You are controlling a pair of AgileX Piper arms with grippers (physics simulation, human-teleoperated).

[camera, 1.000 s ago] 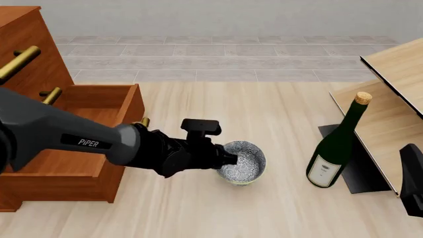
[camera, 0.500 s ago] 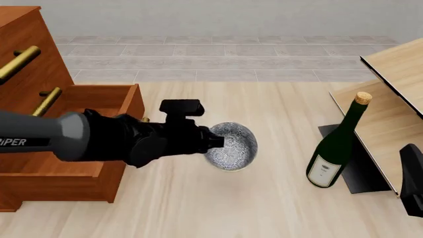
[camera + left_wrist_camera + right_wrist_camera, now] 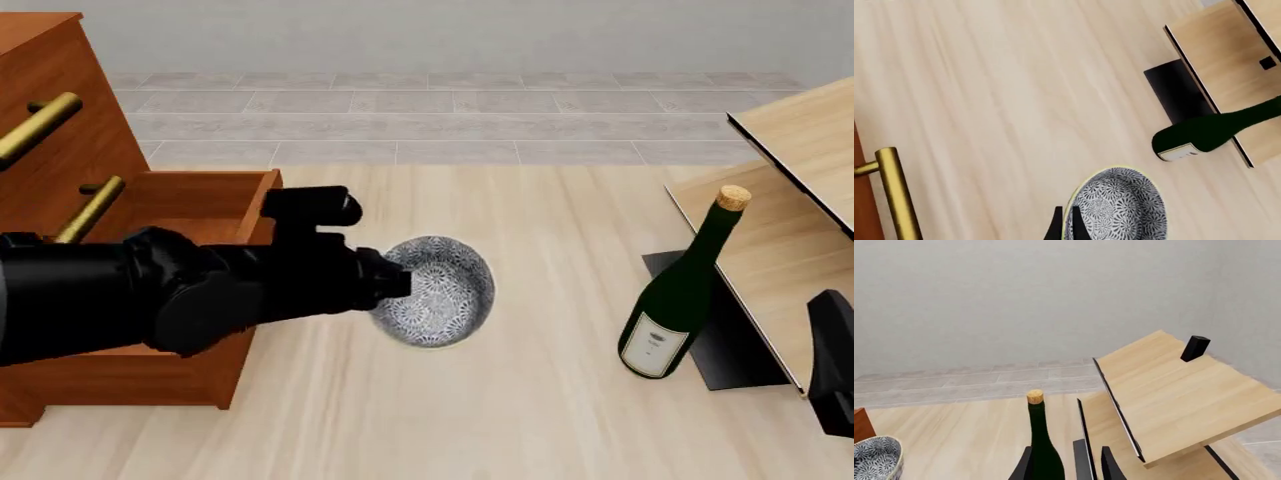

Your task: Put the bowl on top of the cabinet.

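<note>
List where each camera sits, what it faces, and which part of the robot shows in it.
Front view: fixed above and behind the arms, looking forward and down at the bowl, cabinet and bottle; left arm fills its left.
Left wrist view: behind the left gripper, facing the table; fingertips clamp the bowl's rim.
Right wrist view: behind the right gripper, facing bottle and rack.
All three share bowl and bottle.

**Readable text: none**

No lettering legible in any view. Wine bottle (image 3: 682,294), right of centre in the front view, carries a pale label (image 3: 653,350) low on its body; faint marks only, too small to read. Same label shows as a pale patch at the bottle's base in the left wrist view, blank at this size. No writing visible on the black arm (image 3: 120,300) at left.
</note>
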